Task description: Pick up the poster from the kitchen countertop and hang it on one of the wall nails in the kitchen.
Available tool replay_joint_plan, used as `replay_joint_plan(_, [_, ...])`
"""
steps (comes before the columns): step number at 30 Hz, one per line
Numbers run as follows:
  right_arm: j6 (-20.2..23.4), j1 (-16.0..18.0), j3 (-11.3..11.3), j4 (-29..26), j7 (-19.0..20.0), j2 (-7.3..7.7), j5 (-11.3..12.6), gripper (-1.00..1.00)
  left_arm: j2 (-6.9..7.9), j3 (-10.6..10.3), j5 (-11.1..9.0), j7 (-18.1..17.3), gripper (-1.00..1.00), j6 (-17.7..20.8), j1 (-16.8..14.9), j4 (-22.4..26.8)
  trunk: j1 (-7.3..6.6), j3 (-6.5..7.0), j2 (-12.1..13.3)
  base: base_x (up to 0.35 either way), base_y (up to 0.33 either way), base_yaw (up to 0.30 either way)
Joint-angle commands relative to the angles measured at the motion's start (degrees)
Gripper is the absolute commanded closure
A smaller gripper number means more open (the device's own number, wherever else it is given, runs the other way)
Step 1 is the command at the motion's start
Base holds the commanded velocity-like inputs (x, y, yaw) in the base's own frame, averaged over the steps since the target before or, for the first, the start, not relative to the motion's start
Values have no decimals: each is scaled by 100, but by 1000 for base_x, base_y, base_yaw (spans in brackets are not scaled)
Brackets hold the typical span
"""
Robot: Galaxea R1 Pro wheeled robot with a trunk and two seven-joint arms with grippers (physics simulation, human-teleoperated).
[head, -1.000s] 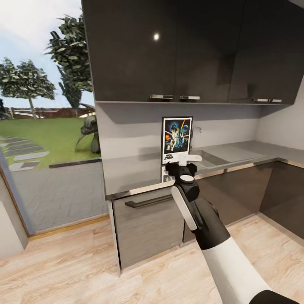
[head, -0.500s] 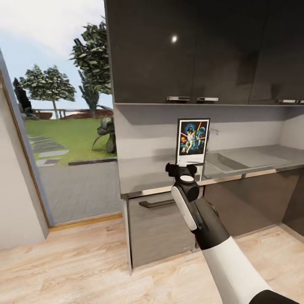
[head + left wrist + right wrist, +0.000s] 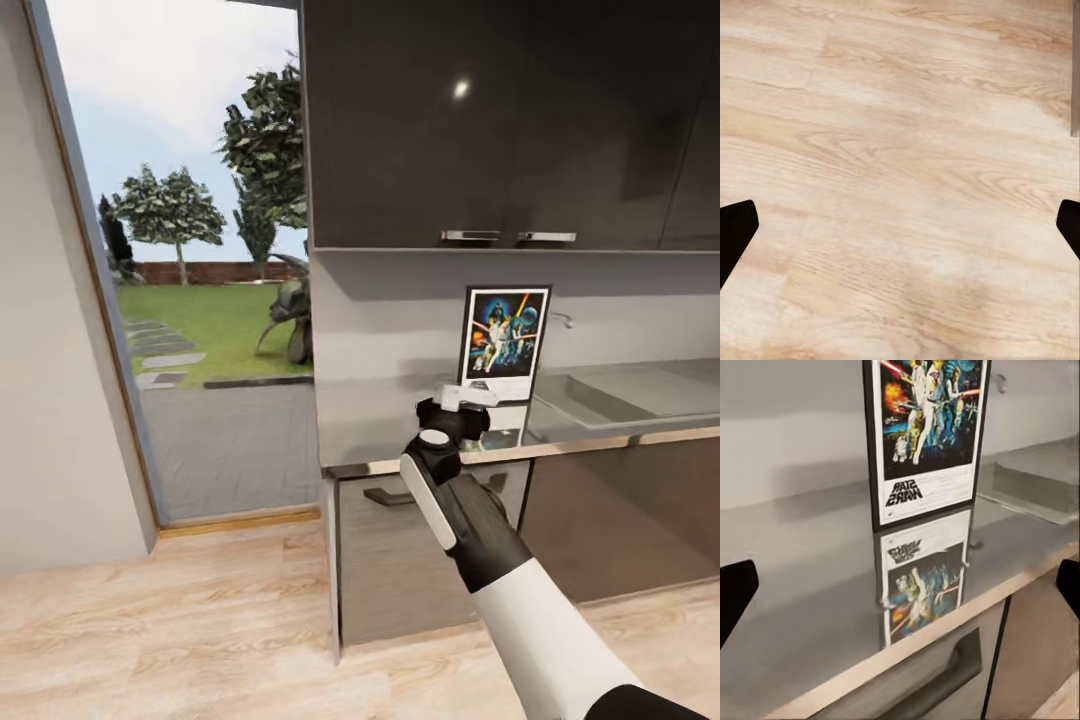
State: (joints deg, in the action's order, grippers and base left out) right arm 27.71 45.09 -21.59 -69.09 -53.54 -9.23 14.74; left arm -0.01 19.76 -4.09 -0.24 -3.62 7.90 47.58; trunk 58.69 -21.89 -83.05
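Observation:
The poster stands upright on the kitchen countertop, a little in front of the pale grey back wall, with its Star Wars artwork facing me. In the right wrist view the poster sits ahead, mirrored in the glossy countertop. My right gripper hovers at the counter's front edge, just short of the poster and slightly to its left, open with nothing between its fingers. My left gripper is open above the wooden floor. The wall nails are out of view.
Dark glossy upper cabinets hang over the counter. An inset sink with a faucet lies right of the poster. Grey cabinet fronts with a bar handle sit below. A glass opening onto the garden and a wall stand at left.
The whole view has shifted, so the camera moved: counter and poster now sit further right and the left wall has come in. The poster still stands clear of the wall. My right gripper stays open near it.

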Motion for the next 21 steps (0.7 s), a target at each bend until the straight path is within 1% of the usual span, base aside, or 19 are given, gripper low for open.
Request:
replay_joint_plan(1, [-38,7,-21,25,-250,2,37,-100,11,0,-44,-3,-100,-9,1,3,3,-4,-3,313,0,88])
replay_joint_plan(3, [-168,7,-34,83,-586,1,41,-100,29,4,-45,-3,-100,-8,1,-1,3,-2,-3,320,0,64])
replay_joint_plan(7, [-355,8,-47,221,-1025,0,65,-100,52,8,-47,-3,-100,-8,1,-6,3,0,-3,328,29,32])
replay_joint_plan(12, [-437,8,-49,307,-1275,0,86,-100,60,16,-48,-3,-100,-7,1,-10,3,0,-3,334,106,8])
replay_joint_plan(13, [-476,8,-51,325,-1431,0,91,-100,61,17,-48,-3,-100,-7,1,-11,3,0,-3,335,130,3])
replay_joint_plan(17, [-608,8,-54,366,-1770,0,96,-100,62,18,-48,-3,-100,-7,1,-12,3,0,-3,335,136,2])
replay_joint_plan(18, [-711,8,-55,415,-1985,0,100,-100,62,24,-48,-3,-100,-7,1,-16,3,0,-3,159,74,0])
replay_joint_plan(21, [-740,8,-56,485,-2037,0,101,-100,62,26,-48,-3,-100,-7,1,-18,3,0,-3,103,48,0])
